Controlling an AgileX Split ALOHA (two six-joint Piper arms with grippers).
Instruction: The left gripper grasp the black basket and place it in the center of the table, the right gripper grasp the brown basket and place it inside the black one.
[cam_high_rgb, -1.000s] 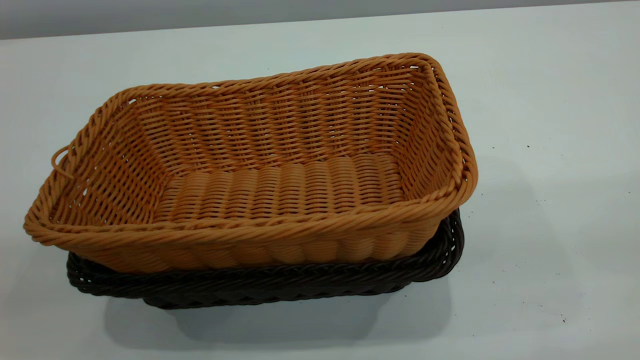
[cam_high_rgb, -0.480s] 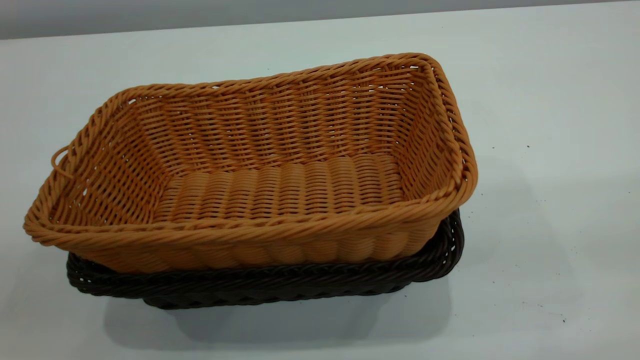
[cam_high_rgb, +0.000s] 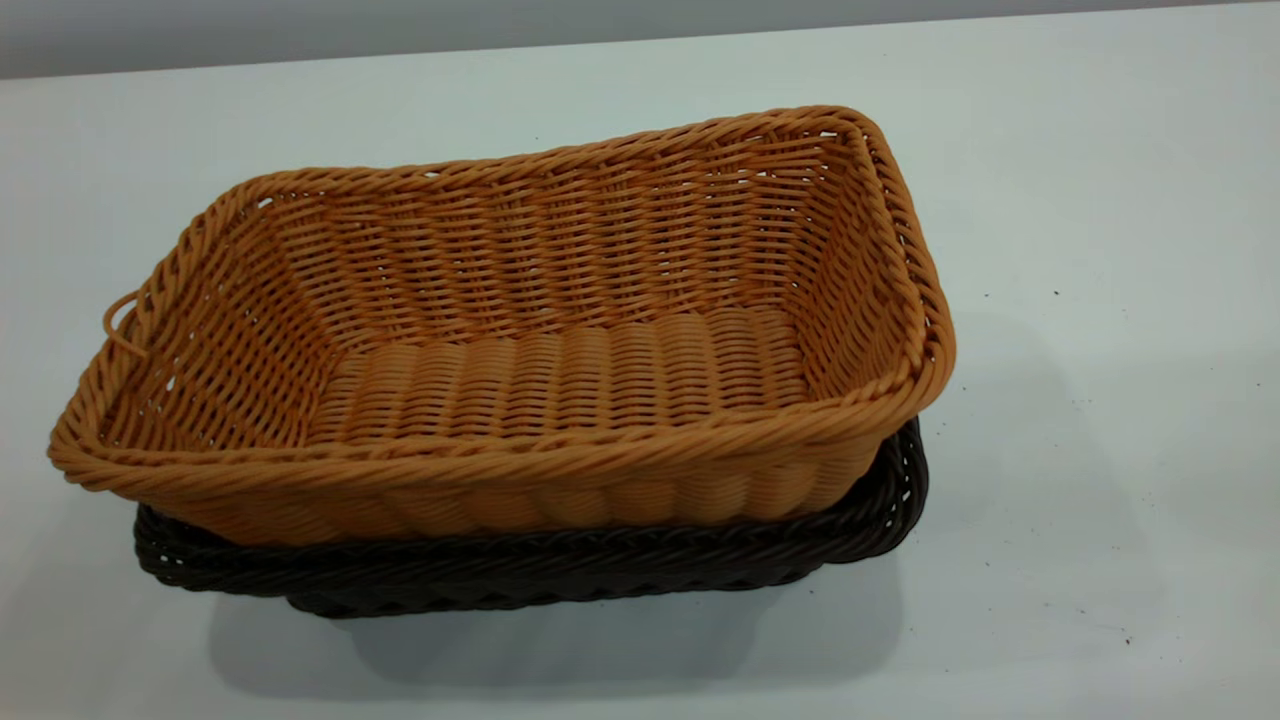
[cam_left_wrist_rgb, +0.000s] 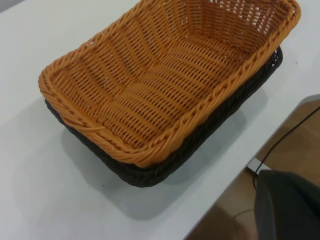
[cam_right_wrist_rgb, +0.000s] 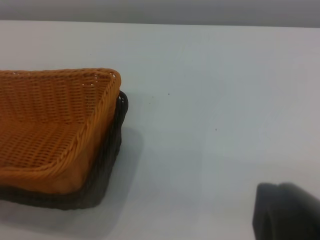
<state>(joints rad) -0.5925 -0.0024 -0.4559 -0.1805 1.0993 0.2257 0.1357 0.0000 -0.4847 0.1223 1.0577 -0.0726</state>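
Woven brown basket (cam_high_rgb: 520, 340) sits nested in black basket (cam_high_rgb: 540, 570); neither gripper's opening is visible.

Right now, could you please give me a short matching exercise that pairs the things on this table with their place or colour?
Things:
1. brown basket
2. black basket
3. table
4. small loop

Descriptions:
A. plain white, with a few dark specks
B. on one short end of the orange-tan rim
C. underneath, only its dark rim and base showing
D. nested on top, empty inside

Pairs: 1-D, 2-C, 3-A, 4-B
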